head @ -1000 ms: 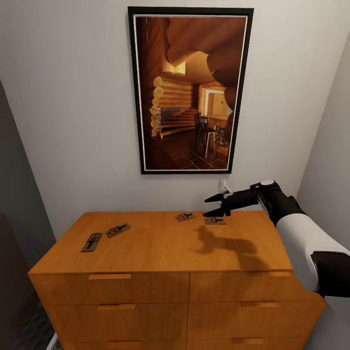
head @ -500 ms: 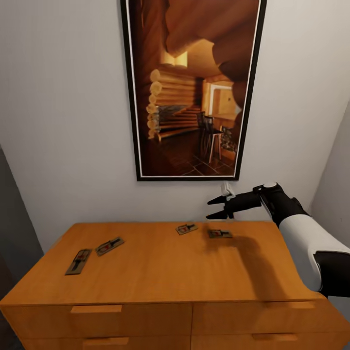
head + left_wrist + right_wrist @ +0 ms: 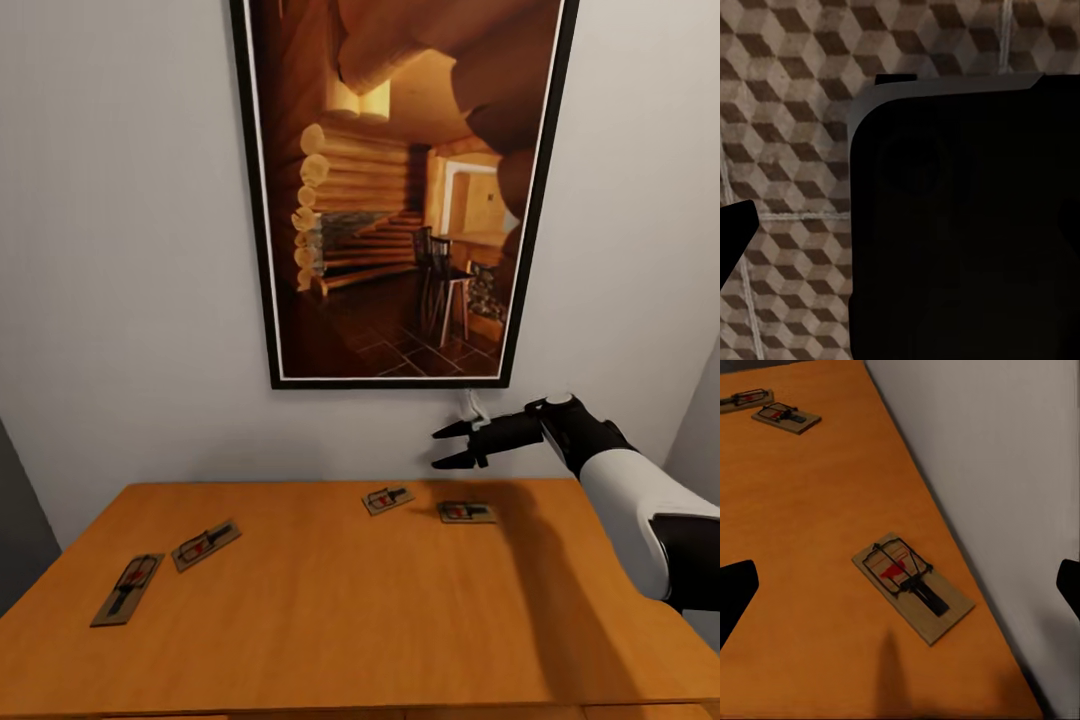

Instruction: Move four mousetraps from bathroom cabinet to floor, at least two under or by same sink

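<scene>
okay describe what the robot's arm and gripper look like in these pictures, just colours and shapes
In the head view, the right arm has a smooth white shell on its forearm, a black band nearer the elbow and a black wrist with a small pale round cap on top. The right gripper is matte black with two slim, pointed fingers. In the right wrist view those fingertips show as dark shapes at the edges. No cables or markings are visible.

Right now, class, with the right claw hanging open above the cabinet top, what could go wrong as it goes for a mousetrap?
1. The nearest mousetrap lies flat on the cabinet close to the wall; the open right claw may scrape wood or wall instead of gripping the thin board.
2. A second mousetrap lies close beside it and could get knocked.
3. The left pair lie far across the top, probably a stretch for this arm.
</scene>
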### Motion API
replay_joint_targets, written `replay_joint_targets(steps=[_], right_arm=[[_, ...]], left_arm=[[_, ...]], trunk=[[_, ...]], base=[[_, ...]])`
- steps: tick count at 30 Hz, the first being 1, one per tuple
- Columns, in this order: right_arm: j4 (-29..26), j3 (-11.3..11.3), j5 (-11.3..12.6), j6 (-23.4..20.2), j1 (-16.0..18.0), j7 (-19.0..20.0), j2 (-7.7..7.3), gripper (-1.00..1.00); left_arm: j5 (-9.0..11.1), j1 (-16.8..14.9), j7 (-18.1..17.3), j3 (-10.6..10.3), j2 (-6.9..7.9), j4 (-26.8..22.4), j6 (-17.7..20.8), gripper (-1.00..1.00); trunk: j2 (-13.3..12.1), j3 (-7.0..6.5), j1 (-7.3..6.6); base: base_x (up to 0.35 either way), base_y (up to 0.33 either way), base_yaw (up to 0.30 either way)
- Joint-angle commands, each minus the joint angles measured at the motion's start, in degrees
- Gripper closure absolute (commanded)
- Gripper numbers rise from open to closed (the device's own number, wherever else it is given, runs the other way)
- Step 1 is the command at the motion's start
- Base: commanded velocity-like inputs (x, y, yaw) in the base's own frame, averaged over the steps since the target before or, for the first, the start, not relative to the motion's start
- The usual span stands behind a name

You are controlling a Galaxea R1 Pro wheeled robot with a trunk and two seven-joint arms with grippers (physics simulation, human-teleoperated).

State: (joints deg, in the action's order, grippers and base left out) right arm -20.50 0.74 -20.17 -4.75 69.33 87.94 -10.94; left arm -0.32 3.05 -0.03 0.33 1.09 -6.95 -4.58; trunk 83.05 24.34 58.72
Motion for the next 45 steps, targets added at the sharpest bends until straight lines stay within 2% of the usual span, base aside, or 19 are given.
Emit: replay_joint_targets(steps=[1,10,22,45], right_arm=[[0.43,0.05,-0.13,-0.16,0.02,0.18,-0.16,-1.00],[2.99,0.05,-0.10,1.26,0.02,0.20,-2.03,-1.00],[4.77,0.05,-0.07,2.89,0.02,0.21,-3.28,-1.00],[7.21,0.05,-0.13,5.05,-0.11,0.29,-3.73,-1.00]], left_arm=[[-0.03,0.02,-0.01,0.03,-0.01,-0.09,-0.08,-1.00],[-0.03,0.02,-0.03,0.03,-0.03,-0.08,-0.08,-1.00],[-0.03,0.02,0.01,0.03,-0.04,-0.08,-0.08,-1.00],[-0.03,0.02,0.01,0.03,-0.05,-0.06,-0.08,-1.00]], trunk=[[0.03,0.05,0.01],[0.03,0.05,0.01],[0.03,0.05,0.01],[0.03,0.05,0.01]], base=[[0.044,0.000,0.000],[0.014,0.000,0.000],[0.001,0.000,0.000],[0.000,0.000,0.000]])
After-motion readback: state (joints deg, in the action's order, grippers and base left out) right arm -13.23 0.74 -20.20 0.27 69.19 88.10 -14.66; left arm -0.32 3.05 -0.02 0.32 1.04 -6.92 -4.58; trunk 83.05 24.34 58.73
